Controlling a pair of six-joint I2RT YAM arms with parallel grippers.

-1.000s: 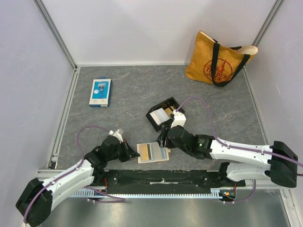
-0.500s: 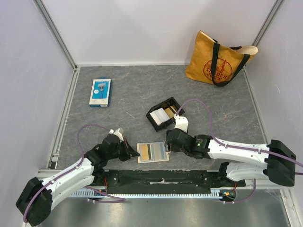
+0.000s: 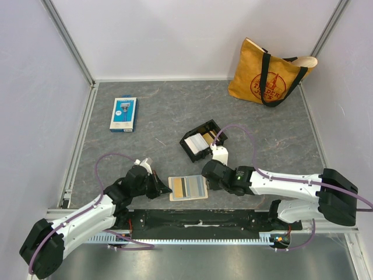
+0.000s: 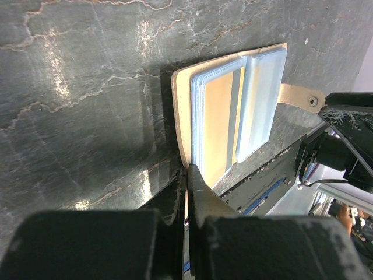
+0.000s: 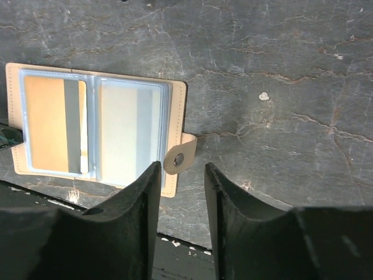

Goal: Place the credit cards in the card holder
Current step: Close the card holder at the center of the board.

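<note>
The card holder [image 3: 187, 188] is laid open on the worktop [image 3: 163, 111], close to the middle of its near edge. A gold card [image 5: 52, 125] with a grey stripe is seen in its left pocket and a paler card [image 5: 125, 131] in its right one. The left gripper [image 4: 186, 175] is clenched, its tips set against the holder's left edge; whether the cover is pinched cannot be told. The right gripper [image 5: 182, 169] is poised just over the holder's snap tab [image 5: 178, 158], its jaws parted and gripping nothing. More credit cards [image 3: 197, 142] are stacked in a black tray [image 3: 187, 150] just beyond the holder. A blue-and-white package [image 3: 123, 114] is placed toward the left edge, and a tan tote bag [image 3: 268, 73] at the far right corner.
</note>
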